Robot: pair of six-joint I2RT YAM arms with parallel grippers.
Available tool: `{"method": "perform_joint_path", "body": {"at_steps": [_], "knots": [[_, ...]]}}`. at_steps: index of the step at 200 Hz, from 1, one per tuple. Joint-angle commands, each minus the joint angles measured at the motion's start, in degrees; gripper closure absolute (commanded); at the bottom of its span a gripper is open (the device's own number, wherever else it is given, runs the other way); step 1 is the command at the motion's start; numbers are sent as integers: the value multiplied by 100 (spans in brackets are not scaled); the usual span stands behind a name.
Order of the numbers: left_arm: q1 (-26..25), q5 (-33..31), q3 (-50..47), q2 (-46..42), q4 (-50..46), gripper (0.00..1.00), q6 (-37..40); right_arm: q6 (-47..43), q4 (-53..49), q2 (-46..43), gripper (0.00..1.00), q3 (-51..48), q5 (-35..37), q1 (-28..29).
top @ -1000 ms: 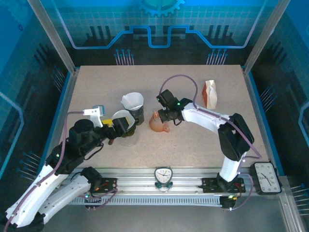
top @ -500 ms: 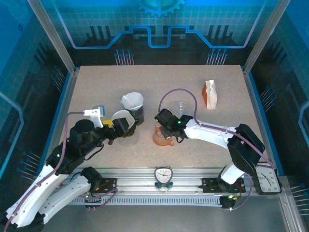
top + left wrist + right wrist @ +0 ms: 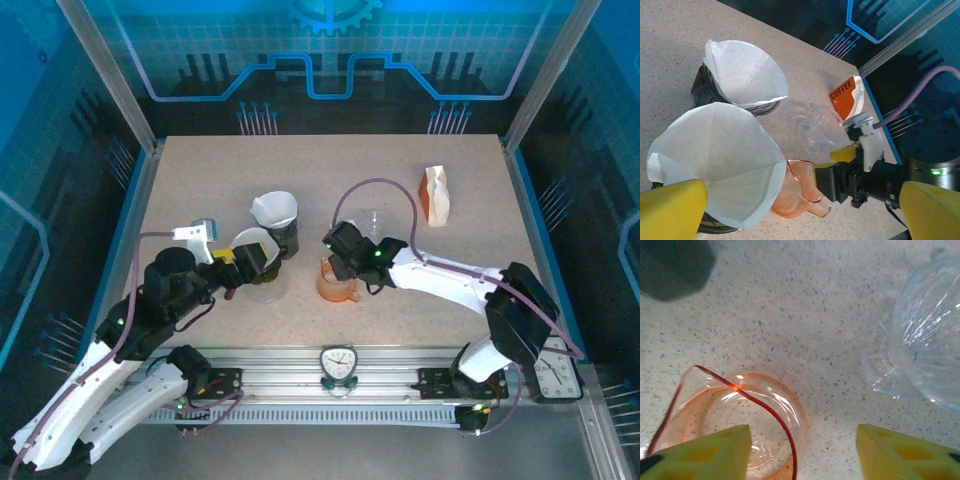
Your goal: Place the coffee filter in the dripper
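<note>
At centre counter, my right pincer hangs part-open over the orange jug. At nine o'clock my left pincer gapes wide at the paper filter; next I'd pinch it and carry it over.

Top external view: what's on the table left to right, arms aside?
In order: near filter-lined dripper → orange jug → clear dripper → coffee bag. The far filter-lined dripper overlaps the near one, so omitted.

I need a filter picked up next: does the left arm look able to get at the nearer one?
Likely yes: the open left tool hangs just over that filter, with nothing between them.
</note>
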Motion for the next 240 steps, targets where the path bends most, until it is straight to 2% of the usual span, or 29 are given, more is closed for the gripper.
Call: {"method": "perform_joint_path", "body": {"at_steps": [1,71,104,128,157,194,240], "knots": [[32,24,-88,16,-42,1,-100,144,204,-348,37,-30,168,66],[34,86,-274,-21,130,1,-181,355,628,-993,32,-500,265,-28],[29,112,-239,-24,136,1,-144,426,620,-1250,30,-577,-48,-265],[25,162,-228,-37,123,1,-171,505,618,-1538,30,-716,-344,-573],[25,174,-266,-71,116,1,-204,680,601,-1736,30,-819,-805,-1221],[30,183,-276,-67,105,1,-240,807,516,-1446,35,-716,-1410,-2098],[28,150,-238,-100,48,1,-223,816,508,-626,42,-248,-1579,-2469]]}}
